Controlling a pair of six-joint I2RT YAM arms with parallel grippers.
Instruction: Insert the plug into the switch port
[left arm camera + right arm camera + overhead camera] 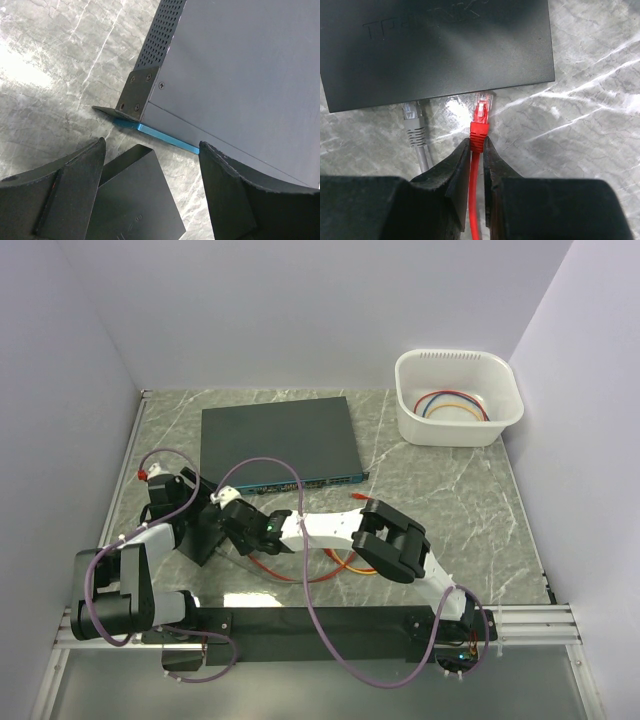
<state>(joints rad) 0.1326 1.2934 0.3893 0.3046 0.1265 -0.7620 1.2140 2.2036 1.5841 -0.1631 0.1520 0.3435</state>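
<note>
Right pincer clamps red plug, axis pointing frame-up at black slab. Switch ports lie along its front edge in top view. Left pincer wide open.

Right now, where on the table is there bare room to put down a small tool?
The widest bare patch lies right of the switch, in front of the white bin. Crowded: the strip before the switch, filled by the left arm, the right arm, a black slab and the looping red cable.
</note>
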